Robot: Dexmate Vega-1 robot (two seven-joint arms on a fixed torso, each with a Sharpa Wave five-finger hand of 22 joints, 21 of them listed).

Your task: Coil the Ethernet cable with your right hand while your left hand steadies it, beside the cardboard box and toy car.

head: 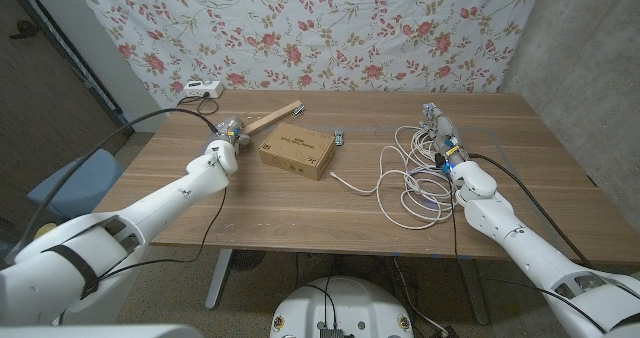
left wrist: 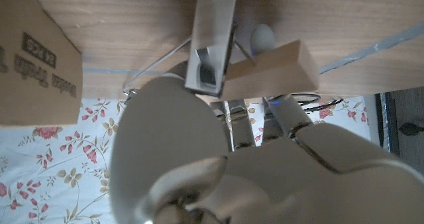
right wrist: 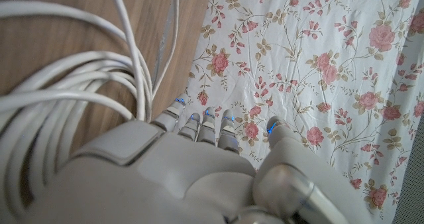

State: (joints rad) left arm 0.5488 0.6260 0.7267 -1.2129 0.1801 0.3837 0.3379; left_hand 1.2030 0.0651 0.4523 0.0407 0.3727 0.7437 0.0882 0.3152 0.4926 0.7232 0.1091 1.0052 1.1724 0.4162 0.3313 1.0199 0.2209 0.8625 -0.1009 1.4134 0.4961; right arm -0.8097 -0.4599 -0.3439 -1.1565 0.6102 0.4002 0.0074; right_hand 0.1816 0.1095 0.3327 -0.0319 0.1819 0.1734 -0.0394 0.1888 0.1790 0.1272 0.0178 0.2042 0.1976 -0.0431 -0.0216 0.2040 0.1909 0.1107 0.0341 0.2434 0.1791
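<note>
Lying shut, the cardboard box [head: 296,150] hides its contents.

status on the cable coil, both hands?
Right hand at the loose cable, open, not gripping it. Left hand far off by the wooden block, not steadying. Cardboard box between.

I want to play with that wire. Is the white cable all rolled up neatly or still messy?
Messy. The white cable lies in loose, uneven loops spread on the table, one end trailing toward the cardboard box.
</note>
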